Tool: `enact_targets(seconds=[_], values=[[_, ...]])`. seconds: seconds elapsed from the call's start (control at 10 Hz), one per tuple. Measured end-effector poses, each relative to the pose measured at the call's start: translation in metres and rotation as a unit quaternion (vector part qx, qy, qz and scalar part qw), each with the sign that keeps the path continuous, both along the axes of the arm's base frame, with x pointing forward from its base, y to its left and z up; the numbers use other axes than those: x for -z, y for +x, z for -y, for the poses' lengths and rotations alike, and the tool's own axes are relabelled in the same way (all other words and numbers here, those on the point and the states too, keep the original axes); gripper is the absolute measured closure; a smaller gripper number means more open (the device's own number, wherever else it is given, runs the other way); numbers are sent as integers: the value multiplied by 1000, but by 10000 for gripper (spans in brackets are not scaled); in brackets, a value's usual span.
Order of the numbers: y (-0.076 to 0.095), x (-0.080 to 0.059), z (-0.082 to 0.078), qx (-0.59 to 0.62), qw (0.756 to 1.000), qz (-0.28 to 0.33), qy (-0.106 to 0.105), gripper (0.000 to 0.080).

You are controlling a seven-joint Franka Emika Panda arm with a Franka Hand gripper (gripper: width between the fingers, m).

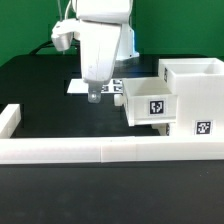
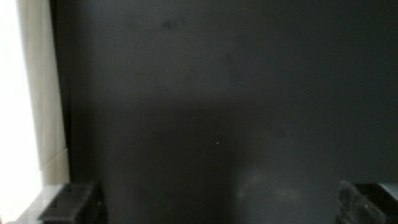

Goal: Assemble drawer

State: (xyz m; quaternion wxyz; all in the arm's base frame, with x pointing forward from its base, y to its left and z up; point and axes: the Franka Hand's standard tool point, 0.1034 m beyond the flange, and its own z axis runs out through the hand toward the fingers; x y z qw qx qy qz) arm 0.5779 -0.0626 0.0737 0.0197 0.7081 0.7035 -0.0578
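I've got the gripper (image 1: 95, 97) hovering empty over bare black table (image 1: 50, 95), fingers (image 2: 68, 203) spread. The white border rail sits at the wrist view's 9 o'clock, just beside. Risk: traversing low clips the tray's near wall and skews it before I'm aligned.

From where I stand, the casing (image 1: 195, 95) sits on the table (image 1: 40, 85) at the exterior view's right with a tray (image 1: 148, 103) against its left side, the marker board (image 1: 85, 86) behind, the border rail (image 1: 100, 150) across the front.
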Motion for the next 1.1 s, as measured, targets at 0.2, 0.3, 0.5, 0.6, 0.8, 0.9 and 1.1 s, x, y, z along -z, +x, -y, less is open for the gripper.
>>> enact_targets(seconds=[0.2, 0.3, 0.5, 0.6, 0.8, 0.9, 1.1], values=[[-5, 12, -4, -1, 1000, -10, 2, 151], [-6, 15, -9, -4, 1000, -13, 4, 151], [-3, 16, -19, -8, 1000, -16, 6, 151], [-3, 18, -23, -10, 1000, -17, 7, 151], [-3, 19, -25, -2, 1000, -17, 7, 151], [-2, 19, -33, 2, 1000, -16, 9, 151], [-1, 18, -34, 16, 999, -17, 46, 151]])
